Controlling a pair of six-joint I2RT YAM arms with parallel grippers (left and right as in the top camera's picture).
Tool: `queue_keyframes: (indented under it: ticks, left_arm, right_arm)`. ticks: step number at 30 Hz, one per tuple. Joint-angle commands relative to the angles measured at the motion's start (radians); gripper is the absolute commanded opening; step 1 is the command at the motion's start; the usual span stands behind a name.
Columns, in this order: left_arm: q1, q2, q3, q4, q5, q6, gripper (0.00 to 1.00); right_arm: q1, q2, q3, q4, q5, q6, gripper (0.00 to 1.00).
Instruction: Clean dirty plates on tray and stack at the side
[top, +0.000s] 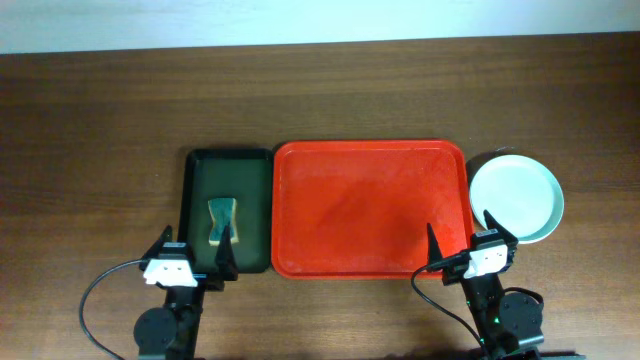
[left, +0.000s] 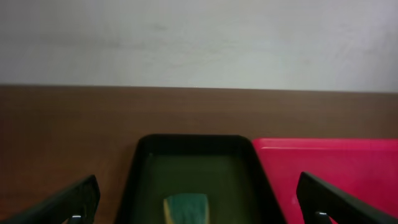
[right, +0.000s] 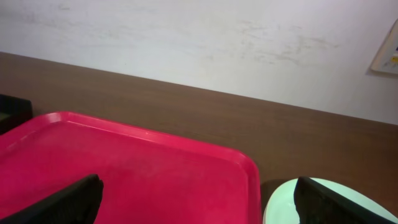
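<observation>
Left gripper (top: 195, 246) is hovering released at the dark green tray's (top: 250, 205) near edge, by the sponge (top: 221, 221); right gripper (top: 462, 235) is gaping empty between red tray (top: 370, 205) and pale green plate (top: 516, 198)

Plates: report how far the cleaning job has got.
Done, apparently: the red tray is bare and the plates sit on the table to its right, seemingly stacked; how many, I cannot tell. In hand: nothing; left gripper and right gripper are open, the sponge lies in the green tray. Left: nothing visible.
</observation>
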Motion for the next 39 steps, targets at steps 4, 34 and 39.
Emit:
queue_keyframes:
  ticks: [4, 34, 39]
  left_arm:
    - [-0.005, -0.006, -0.002, -0.010, -0.019, 0.168, 0.99]
    - [-0.005, -0.005, -0.002, -0.012, -0.045, 0.194, 0.99]
    - [-0.005, -0.005, -0.002, -0.012, -0.045, 0.194, 0.99]
  right_arm:
    - [0.005, -0.008, -0.005, -0.006, 0.017, 0.001, 0.98]
    - [0.005, -0.008, -0.005, -0.006, 0.017, 0.001, 0.98]
    - [0.005, -0.008, -0.005, -0.006, 0.017, 0.001, 0.98]
